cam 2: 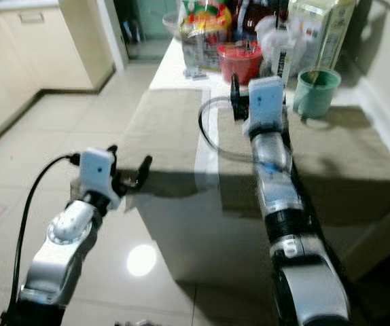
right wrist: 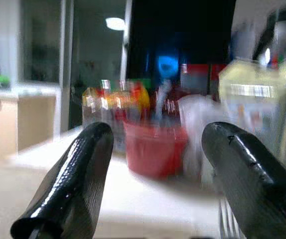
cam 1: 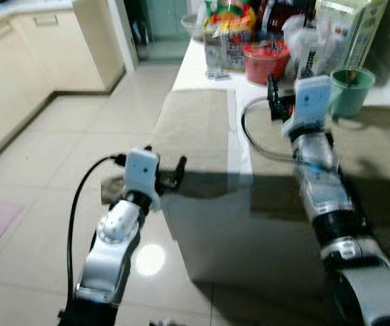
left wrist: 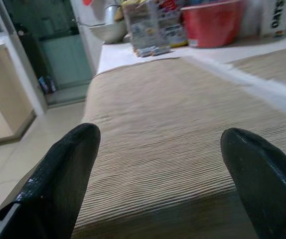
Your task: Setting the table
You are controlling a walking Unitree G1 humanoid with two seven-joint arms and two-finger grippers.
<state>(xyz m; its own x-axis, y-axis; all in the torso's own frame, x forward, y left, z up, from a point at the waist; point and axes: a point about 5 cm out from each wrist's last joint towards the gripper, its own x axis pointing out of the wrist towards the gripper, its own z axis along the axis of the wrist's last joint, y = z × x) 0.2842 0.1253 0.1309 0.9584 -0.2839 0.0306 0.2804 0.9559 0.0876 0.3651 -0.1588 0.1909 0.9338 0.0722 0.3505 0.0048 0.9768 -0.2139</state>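
Both grippers gape wide and empty: left gripper (left wrist: 158, 174) at the ribbed woven beige placemat's (left wrist: 173, 129) edge, right gripper (right wrist: 158, 169) facing a round red bowl (right wrist: 155, 149)

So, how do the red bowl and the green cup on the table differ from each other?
The red bowl is wide and low; the green cup is narrower and taller. The red bowl has no utensils standing in it, and nothing rises above the green cup's rim. The red bowl stands among the packages at the back; the green cup stands to the robot's right, beside the right pincer. Both stand upright on the table.
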